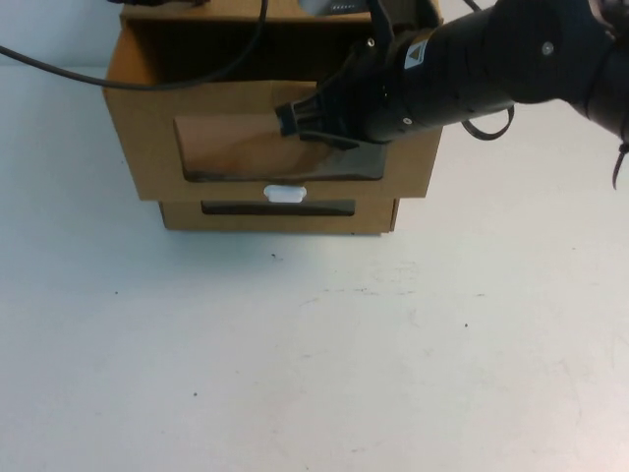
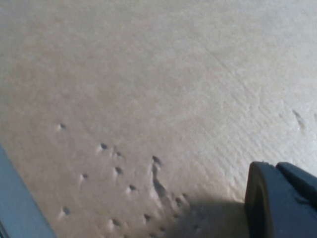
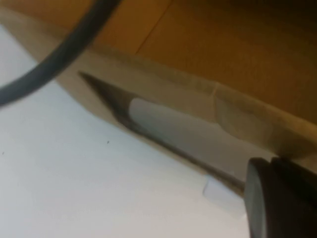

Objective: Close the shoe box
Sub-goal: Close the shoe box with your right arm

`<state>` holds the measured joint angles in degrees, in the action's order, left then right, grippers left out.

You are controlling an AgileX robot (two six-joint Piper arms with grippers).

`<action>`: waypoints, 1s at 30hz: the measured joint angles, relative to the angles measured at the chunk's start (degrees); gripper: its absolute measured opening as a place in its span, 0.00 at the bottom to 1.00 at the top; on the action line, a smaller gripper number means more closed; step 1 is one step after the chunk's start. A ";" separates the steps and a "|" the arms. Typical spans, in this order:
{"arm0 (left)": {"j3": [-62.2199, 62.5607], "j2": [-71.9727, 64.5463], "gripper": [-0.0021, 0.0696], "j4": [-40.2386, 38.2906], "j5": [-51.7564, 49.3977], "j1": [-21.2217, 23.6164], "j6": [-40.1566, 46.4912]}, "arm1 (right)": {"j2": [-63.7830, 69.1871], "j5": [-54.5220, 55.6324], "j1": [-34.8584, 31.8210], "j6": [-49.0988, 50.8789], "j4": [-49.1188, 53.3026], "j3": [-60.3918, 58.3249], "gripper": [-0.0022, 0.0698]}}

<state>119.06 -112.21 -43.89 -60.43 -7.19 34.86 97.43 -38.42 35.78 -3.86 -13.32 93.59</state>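
The shoe box (image 1: 147,147) is the upper of two stacked brown cardboard boxes. Its drawer is pulled out toward me, with a window (image 1: 236,147) in the front panel and a white pull tab (image 1: 285,193) just below it. My right gripper (image 1: 293,120) reaches in from the right, looks shut and empty, and its tip is at the drawer's front panel by the window's upper right. The right wrist view shows the gripper (image 3: 280,198), the window (image 3: 173,126) and the tab (image 3: 220,193). My left gripper (image 2: 282,203) shows in part at the top left edge of the high view and in its wrist view, close over a dented cardboard surface (image 2: 148,89).
The twin cardboard box (image 1: 378,214) lies under the shoe box, with its own window (image 1: 278,207). A black cable (image 1: 147,84) hangs across the open top of the drawer. The white table (image 1: 314,354) spreads out in front of the boxes.
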 joint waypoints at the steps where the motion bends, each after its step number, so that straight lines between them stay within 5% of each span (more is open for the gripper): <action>1: 0.00 0.00 0.02 0.00 0.00 0.00 0.00 | 0.90 0.00 -0.43 -0.13 -0.16 1.01 0.01; 30: 0.00 0.00 0.02 0.00 -0.45 0.00 0.00 | 16.95 -6.22 -5.63 -11.54 -13.90 25.34 0.01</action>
<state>119.06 -112.21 -43.89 -60.88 -7.19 34.86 114.38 -44.64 30.15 -15.40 -27.22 118.93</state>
